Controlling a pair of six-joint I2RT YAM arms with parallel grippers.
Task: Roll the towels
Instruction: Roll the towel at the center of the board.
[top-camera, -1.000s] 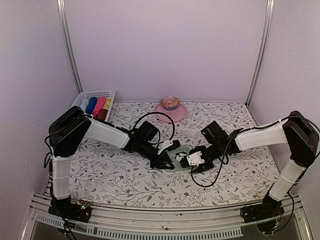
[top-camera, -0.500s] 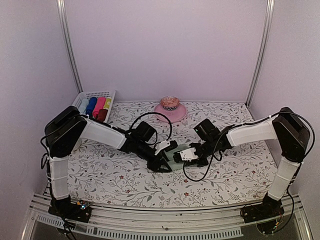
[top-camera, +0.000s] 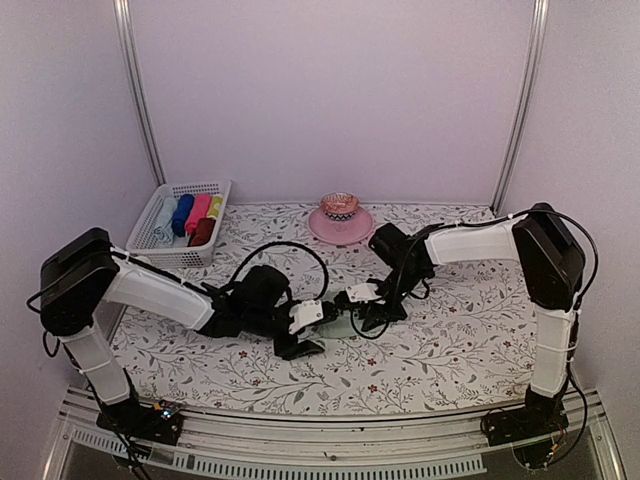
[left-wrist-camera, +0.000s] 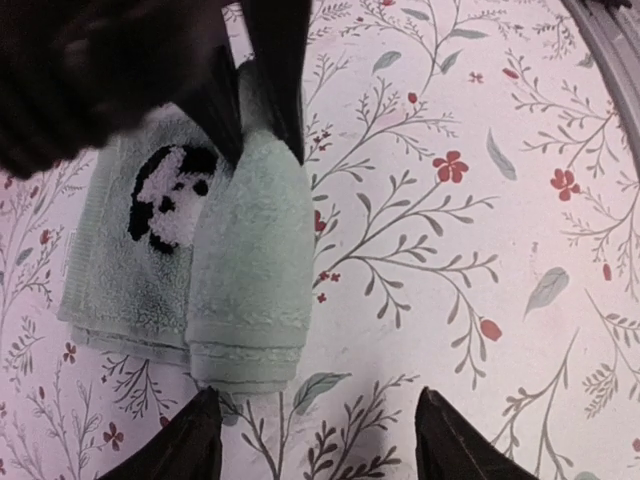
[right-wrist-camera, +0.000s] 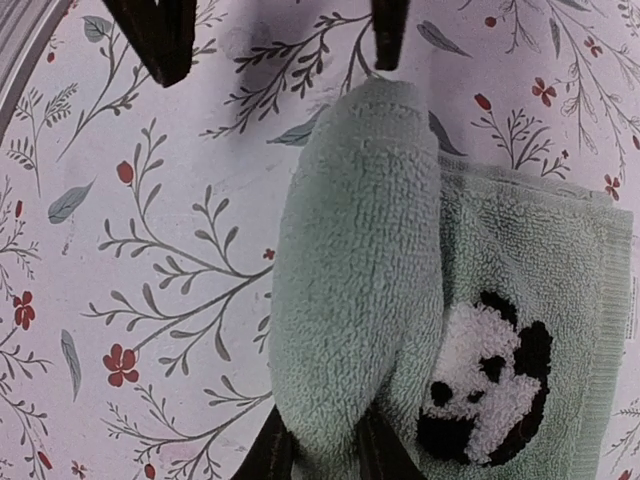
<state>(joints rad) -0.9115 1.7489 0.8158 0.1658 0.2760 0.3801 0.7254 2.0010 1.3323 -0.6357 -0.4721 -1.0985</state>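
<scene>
Your right gripper (right-wrist-camera: 320, 455) pinches the fluffy sage-green terry towel (right-wrist-camera: 360, 270) by its fat rolled half, beside the flat panda motif (right-wrist-camera: 485, 390); your left gripper (left-wrist-camera: 325, 450) stands spread, empty.

Nothing readable anywhere, the green towel (right-wrist-camera: 352, 260) included.

the top external view sits high behind the arm bases (top-camera: 135, 415), far off, looking down and forward over the whole surface (top-camera: 450, 345) to the back wall (top-camera: 330, 100). each wrist view hangs close above the green towel (left-wrist-camera: 250, 260), facing down from opposite ends; all three share it.
</scene>
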